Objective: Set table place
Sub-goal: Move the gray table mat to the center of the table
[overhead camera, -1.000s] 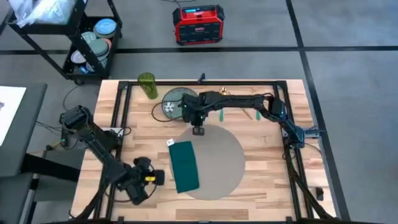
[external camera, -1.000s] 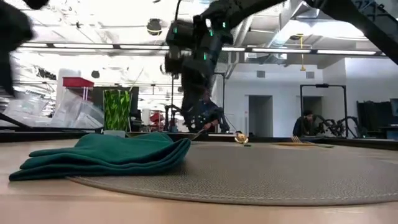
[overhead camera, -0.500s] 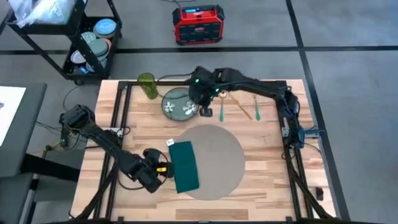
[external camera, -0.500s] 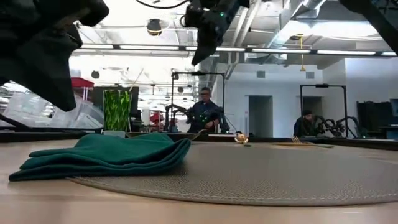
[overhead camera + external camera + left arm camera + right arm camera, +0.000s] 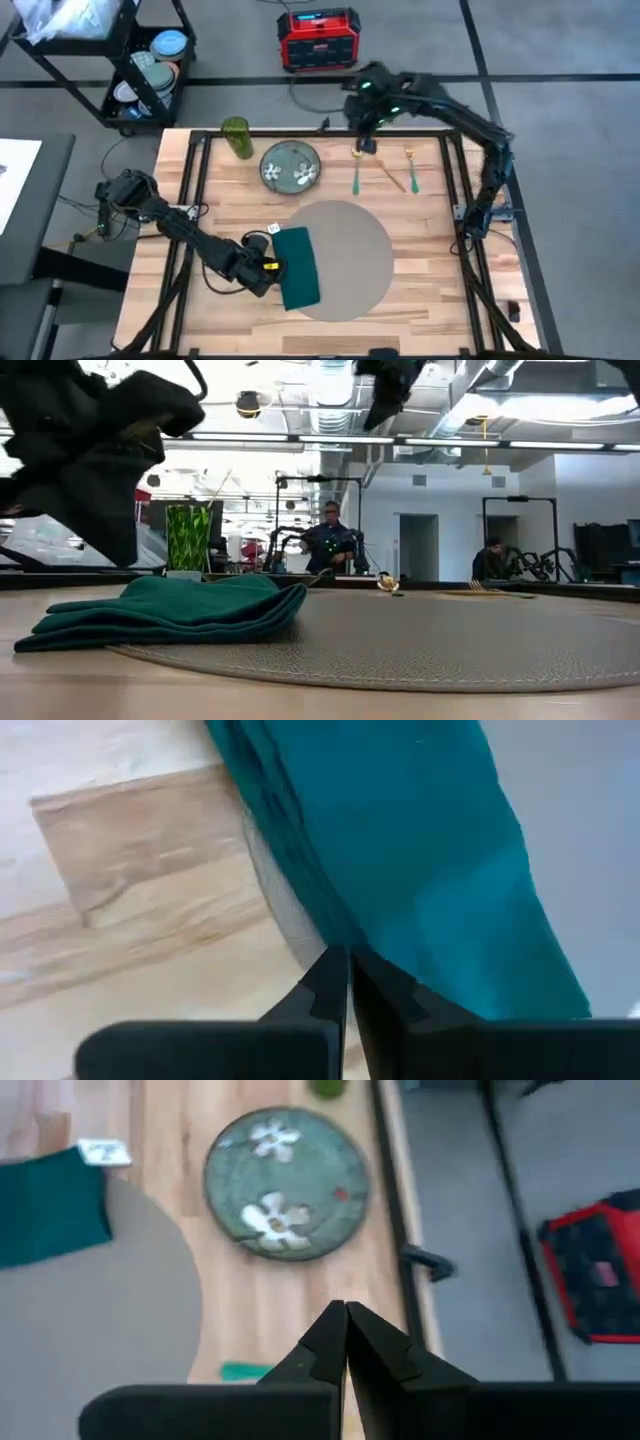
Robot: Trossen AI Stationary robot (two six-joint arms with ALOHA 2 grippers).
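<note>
Your worktop, the table point(image 5: 420, 290), carries everything here. The place point(image 5: 355, 255), the big round grey-beige mat, lies near the middle of the worktop, a little toward the front edge. A folded green cloth point(image 5: 296, 265) lies over the mat's left part, with a small white tag point(image 5: 274, 229) at its far end.

Your left gripper point(image 5: 262, 270) sits low at the mat's left rim, just beside the cloth's left side, between the mat and the left edge of the worktop. In the left wrist view its two fingers point(image 5: 322, 990) are pressed together with nothing between them, their tips over the cloth's border where the mat's rim shows beneath. So the place lies directly ahead of and under this claw.

Your right gripper point(image 5: 366, 127) is raised over the back edge of the worktop, well apart from the mat, which lies toward the front from it. The right wrist view shows its fingers point(image 5: 330, 1342) also closed together and empty.

Along the back edge you have the green floral plate point(image 5: 290, 165), beside the mat's far rim but not on it. A green glass point(image 5: 236, 136) stands near the back left corner. To the right of the plate lie the green-handled utensils point(image 5: 356, 180), below the right claw.
</note>
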